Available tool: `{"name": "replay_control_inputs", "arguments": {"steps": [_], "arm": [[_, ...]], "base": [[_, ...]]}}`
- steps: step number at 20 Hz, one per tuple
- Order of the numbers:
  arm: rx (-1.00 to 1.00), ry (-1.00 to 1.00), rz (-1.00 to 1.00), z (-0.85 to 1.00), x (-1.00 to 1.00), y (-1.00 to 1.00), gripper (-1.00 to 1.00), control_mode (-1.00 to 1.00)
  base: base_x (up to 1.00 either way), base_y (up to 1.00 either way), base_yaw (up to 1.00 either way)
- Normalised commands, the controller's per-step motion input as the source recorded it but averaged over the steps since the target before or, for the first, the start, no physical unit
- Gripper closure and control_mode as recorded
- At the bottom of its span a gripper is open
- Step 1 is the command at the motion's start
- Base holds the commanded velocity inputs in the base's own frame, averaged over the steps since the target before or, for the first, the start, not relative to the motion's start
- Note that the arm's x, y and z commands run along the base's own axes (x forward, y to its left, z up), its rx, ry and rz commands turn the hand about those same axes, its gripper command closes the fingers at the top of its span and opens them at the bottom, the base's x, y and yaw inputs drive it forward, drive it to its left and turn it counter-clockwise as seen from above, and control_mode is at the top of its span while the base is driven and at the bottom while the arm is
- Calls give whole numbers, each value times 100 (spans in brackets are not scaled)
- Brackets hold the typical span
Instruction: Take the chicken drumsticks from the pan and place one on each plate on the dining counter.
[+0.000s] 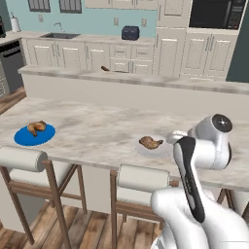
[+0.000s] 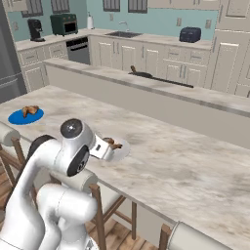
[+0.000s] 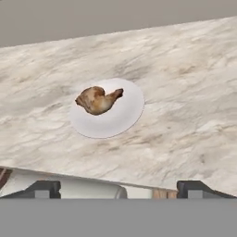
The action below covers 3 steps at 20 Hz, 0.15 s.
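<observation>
One golden-brown chicken drumstick (image 1: pixel 37 127) lies on the bright blue plate (image 1: pixel 26 138) at the left of the dining counter (image 1: pixel 97 121). The second drumstick (image 3: pixel 98 99) rests on the pale grey-white plate (image 3: pixel 125 115), near the counter's front edge. My gripper (image 3: pixel 119 187) hovers back from that plate, over the counter edge. It is open, its fingertips are wide apart and nothing is between them. In the right base view my hand partly covers the white plate (image 2: pixel 124 146). The black pan (image 2: pixel 141 74) sits far back behind the raised ledge, with its brown handle (image 1: pixel 105 68) showing.
White-cushioned wooden stools (image 1: pixel 22 158) (image 1: pixel 143 177) stand along the counter's near side, below my arm. A raised ledge (image 1: pixel 146 80) runs behind the dining counter. Cabinets, a sink (image 1: pixel 59 35) and a toaster (image 1: pixel 130 32) line the back wall.
</observation>
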Motion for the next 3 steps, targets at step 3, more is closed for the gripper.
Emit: {"name": "replay_control_inputs", "arguments": {"steps": [3], "arm": [[-27, -15, 11, 58, -60, 4, -100, -100]], "base": [[0, 0, 0]]}}
